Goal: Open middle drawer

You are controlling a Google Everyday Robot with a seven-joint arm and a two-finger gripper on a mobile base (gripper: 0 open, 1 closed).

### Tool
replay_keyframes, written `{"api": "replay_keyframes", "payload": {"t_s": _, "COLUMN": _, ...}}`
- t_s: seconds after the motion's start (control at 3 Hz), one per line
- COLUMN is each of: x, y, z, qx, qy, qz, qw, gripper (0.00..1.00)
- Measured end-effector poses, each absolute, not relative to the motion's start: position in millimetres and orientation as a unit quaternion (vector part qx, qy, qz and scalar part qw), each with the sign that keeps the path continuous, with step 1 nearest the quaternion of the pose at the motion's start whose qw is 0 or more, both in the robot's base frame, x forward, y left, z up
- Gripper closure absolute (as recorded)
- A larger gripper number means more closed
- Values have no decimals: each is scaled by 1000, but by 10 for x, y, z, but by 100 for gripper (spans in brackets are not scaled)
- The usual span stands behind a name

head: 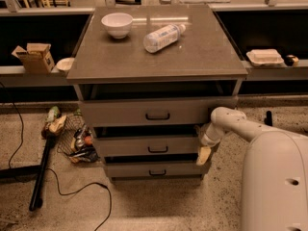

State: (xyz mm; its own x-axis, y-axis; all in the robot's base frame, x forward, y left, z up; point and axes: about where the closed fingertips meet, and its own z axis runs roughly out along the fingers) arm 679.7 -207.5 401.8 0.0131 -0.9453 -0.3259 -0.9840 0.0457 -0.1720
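Note:
The grey cabinet has three drawers. The middle drawer is the second one, a flat grey front with a small black centre handle. A dark gap shows above it. My gripper hangs from the white arm at the right end of the middle drawer front, well right of the handle, with a yellowish fingertip pointing down. The top drawer sits just under the tabletop and sticks out a little. The bottom drawer is nearest the floor.
On the tabletop stand a white bowl and a lying plastic bottle. A wire basket of clutter and a black cable lie on the floor at the left. My white base fills the lower right.

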Motion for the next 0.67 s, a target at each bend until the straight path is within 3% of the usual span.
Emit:
{"api": "replay_keyframes", "payload": {"t_s": 0.33, "x": 6713, "y": -2064, "z": 4011, "qx": -673, "qy": 714, "qz": 58, "qw": 186, "gripper": 18}}
{"api": "replay_keyframes", "payload": {"t_s": 0.67, "x": 6524, "y": -2049, "z": 4063, "qx": -664, "qy": 720, "qz": 62, "qw": 193, "gripper": 43}}
